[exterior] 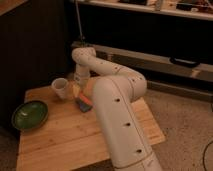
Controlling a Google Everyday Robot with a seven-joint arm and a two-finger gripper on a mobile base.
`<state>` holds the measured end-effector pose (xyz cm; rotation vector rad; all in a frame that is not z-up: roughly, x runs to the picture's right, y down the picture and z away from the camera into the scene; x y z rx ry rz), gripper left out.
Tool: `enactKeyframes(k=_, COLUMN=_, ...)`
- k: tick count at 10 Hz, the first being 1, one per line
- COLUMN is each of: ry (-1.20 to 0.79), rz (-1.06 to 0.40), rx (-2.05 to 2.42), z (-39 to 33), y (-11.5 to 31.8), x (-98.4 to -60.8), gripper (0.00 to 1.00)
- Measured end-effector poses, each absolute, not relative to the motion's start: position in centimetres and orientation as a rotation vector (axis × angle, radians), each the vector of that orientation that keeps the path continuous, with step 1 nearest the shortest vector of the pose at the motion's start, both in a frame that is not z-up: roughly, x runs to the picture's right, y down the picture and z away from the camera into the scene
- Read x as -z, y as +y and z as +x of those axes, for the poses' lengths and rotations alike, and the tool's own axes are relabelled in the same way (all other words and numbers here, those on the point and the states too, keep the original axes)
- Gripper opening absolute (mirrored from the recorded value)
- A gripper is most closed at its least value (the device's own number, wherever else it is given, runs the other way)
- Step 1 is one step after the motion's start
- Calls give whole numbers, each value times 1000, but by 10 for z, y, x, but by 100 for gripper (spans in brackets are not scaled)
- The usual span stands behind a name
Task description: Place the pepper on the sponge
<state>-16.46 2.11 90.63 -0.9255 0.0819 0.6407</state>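
Note:
The blue-grey sponge lies flat on the wooden table, just right of a white cup. A slim orange-red pepper shows as a short streak along the sponge's far edge, touching it or just above it. My gripper hangs down from the white arm right above the pepper and sponge, between the cup and the arm's thick forelink. That forelink hides the sponge's right part.
A white cup stands close to the left of the gripper. A green bowl sits near the table's left edge. Dark cabinets and a shelf run behind the table, with speckled floor on the right.

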Motion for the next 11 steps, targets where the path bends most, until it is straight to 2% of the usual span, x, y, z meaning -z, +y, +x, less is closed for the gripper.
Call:
enactKeyframes(k=1, ry=91, rz=-927, rx=-641, z=-165, y=25, x=-908, gripper=12)
enactKeyframes(k=3, ry=106, rz=-932, rx=-654, z=-162, y=28, x=-913, gripper=26)
enactKeyframes(k=4, ry=110, rz=-938, rx=-659, z=-161, y=30, x=-915, gripper=38)
enactKeyframes(k=6, ry=110, rz=-948, rx=-663, z=-160, y=32, x=-917, gripper=54)
enactKeyframes(k=8, ry=108, rz=-959, rx=-655, z=-162, y=36, x=-918, gripper=76)
enactKeyframes(k=9, ry=110, rz=-958, rx=-650, z=-162, y=38, x=-918, gripper=80)
enactKeyframes(k=11, ry=115, rz=-954, rx=-652, z=-162, y=39, x=-920, gripper=80)
